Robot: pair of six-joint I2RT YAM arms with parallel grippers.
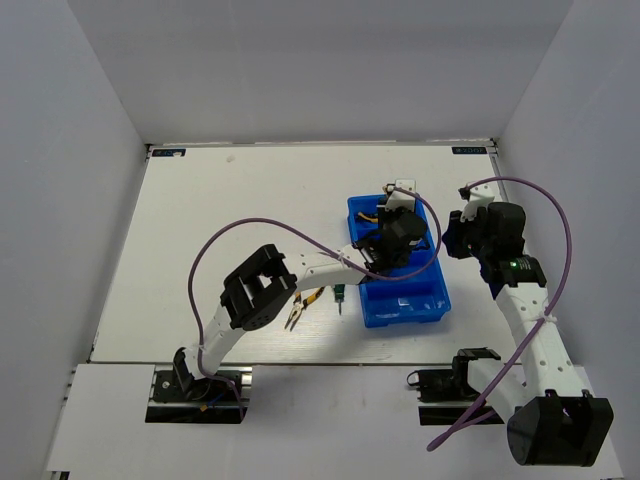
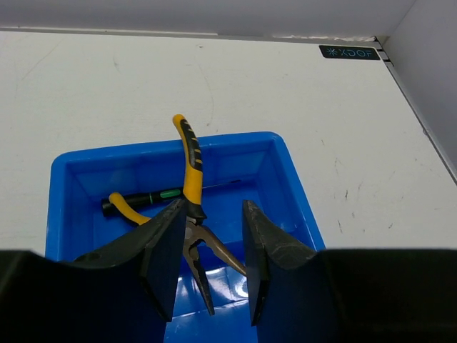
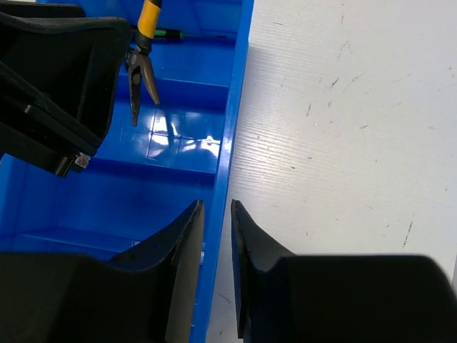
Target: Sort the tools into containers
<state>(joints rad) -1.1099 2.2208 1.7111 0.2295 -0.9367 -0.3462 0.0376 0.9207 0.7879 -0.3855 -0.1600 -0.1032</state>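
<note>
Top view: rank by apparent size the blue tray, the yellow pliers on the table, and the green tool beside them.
1. blue tray, by far the largest
2. yellow pliers
3. green tool, shorter and thinner than the pliers

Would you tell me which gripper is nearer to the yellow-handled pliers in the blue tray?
The left. The left gripper straddles the pliers over the blue tray; the right gripper hovers to the right of the tray, farther off.
</note>
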